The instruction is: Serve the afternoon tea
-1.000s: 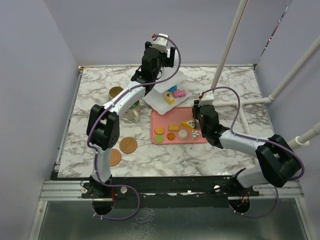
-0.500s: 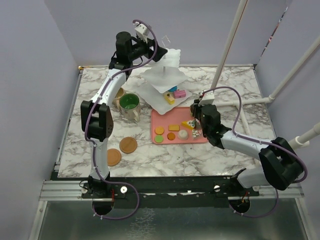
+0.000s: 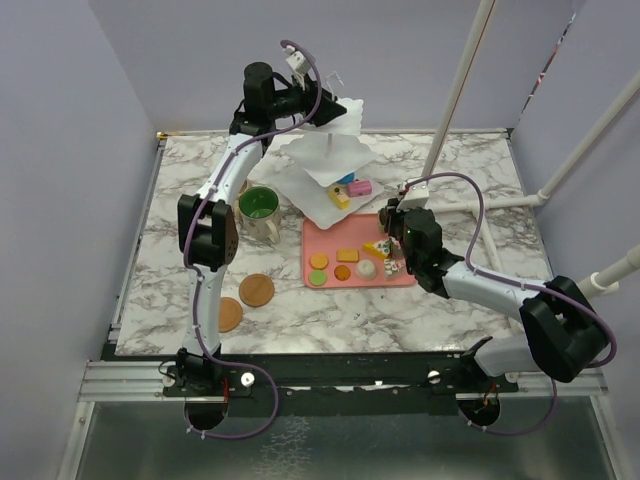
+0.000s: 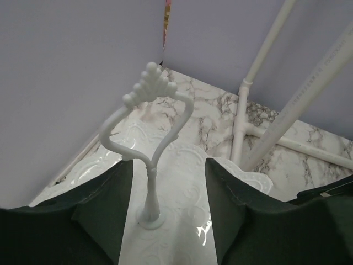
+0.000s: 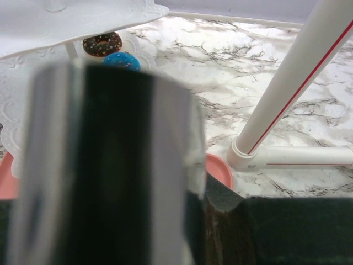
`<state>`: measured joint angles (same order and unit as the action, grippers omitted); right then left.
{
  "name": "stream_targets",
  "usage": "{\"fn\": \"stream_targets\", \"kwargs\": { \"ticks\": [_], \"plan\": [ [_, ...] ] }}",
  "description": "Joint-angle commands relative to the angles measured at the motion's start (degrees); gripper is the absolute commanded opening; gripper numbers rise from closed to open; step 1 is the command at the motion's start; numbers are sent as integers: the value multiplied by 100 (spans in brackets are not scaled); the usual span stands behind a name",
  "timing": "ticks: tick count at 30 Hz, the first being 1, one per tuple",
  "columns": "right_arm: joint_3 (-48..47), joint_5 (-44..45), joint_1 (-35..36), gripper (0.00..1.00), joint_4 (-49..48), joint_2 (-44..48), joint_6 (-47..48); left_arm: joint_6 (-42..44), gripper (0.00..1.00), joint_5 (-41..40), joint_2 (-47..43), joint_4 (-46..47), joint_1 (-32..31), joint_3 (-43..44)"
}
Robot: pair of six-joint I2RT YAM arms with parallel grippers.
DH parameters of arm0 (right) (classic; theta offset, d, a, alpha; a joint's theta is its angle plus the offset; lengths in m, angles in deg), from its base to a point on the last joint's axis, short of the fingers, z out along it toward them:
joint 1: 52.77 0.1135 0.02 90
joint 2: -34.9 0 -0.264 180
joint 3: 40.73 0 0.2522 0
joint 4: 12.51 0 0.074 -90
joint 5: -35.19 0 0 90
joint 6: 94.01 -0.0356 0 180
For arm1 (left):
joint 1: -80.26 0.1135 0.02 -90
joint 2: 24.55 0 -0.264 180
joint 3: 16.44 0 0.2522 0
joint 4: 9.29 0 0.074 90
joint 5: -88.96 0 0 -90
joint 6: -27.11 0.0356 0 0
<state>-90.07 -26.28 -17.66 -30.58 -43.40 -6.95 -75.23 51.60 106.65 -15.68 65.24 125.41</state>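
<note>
- Jaws on left gripper [image 4: 168,165]: spread wide, nothing held; fingers [image 4: 102,215] flank loop handle [image 4: 149,110] atop white three-tier stand [image 3: 330,160], clear of it on both sides.
- Jaws on right gripper [image 3: 393,255]: partly closed on black tongs [image 5: 110,165], blurred close to wrist lens.
- Hangs low over pink tray [image 3: 312,240], just beside yellow cake slice [image 3: 377,249]; stand's bottom tier overlaps tray's far edge.
- Chocolate donut [image 5: 102,44] and blue donut [image 5: 121,59] on bottom tier.
- Green-inside mug [image 3: 260,208] left of stand; two wooden coasters [image 3: 257,290] nearer, well apart from both grippers.
</note>
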Motion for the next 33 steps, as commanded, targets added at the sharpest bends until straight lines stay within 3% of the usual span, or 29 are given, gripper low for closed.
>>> {"fn": "stream_targets", "kwargs": {
  "ticks": [1, 5, 13, 16, 19, 33],
  "plan": [
    [-210, -154, -47, 29, -52, 143, 33, -282, 50, 286, 229, 424, -7, 308],
    [-262, -191, -48, 29, -25, 122, 33, -243, 25, 298, 421, 484, -89, 589],
    [-279, -284, -53, 28, -42, 120, -15, -99, 13, 321, 353, 635, -116, 571],
    [-308, -329, -48, 28, -50, 99, -29, -49, 4, 265, 258, 796, -113, 548],
    [-374, -397, -48, 27, -51, 80, -27, 124, 0, 163, 183, 893, -108, 573],
    [-589, -623, -48, 27, -276, -109, 36, 669, 0, -824, -305, 1737, -97, -151]
  ]
}}
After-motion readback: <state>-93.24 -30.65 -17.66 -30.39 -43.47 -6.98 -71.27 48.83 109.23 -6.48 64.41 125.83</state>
